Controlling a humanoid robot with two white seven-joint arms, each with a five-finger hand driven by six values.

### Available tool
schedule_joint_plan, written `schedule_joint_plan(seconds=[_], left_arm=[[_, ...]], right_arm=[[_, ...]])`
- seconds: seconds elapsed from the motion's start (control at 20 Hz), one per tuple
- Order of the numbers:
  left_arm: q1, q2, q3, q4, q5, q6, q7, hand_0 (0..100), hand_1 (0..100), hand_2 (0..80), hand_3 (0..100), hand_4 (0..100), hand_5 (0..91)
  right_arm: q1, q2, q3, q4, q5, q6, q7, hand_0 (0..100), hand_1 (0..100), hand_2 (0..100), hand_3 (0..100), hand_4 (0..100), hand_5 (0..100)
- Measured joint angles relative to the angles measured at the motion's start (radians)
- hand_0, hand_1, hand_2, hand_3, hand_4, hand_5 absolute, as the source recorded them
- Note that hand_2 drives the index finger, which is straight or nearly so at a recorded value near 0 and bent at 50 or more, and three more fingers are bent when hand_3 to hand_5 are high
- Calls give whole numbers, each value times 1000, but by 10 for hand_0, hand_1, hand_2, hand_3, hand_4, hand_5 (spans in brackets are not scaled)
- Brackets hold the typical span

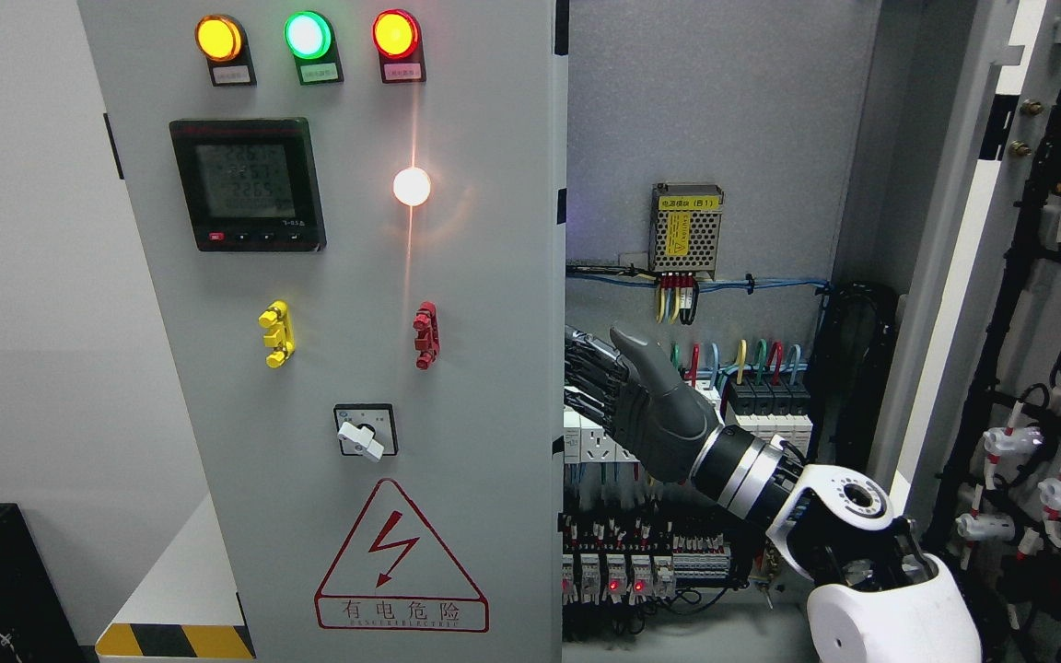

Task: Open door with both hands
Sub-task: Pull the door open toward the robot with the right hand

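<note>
Here the left cabinet door (346,331) stood shut, its free vertical edge just left of the right hand (627,405).

The door, carrying the indicator lamps (307,35), meter (247,184) and warning triangle (400,560), filled the picture's left, long axis upright. The right hand reached in from lower right into the open cabinet interior (705,304), fingers extended toward and apparently behind that edge; whether they gripped it could not be told. The right door (1046,368) was already swung open. No left hand showed.
</note>
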Motion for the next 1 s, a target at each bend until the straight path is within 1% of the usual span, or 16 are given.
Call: schedule_joint_plan(seconds=[0.05, 0.55, 1.0], left_arm=[[1, 0, 0, 0, 0, 0, 0, 0, 0, 0, 0, 0, 0], [0, 0, 0, 0, 0, -1, 0, 0, 0, 0, 0, 0, 0], [0, 0, 0, 0, 0, -1, -1, 0, 0, 0, 0, 0, 0]], right_arm=[[-1, -1, -5, 1, -1, 1, 5, 192, 0, 0, 0, 0, 0], [-6, -2, -17, -1, -11, 4, -7, 192, 0, 0, 0, 0, 0], [28, -4, -5, -40, -24, 4, -9, 192, 0, 0, 0, 0, 0]])
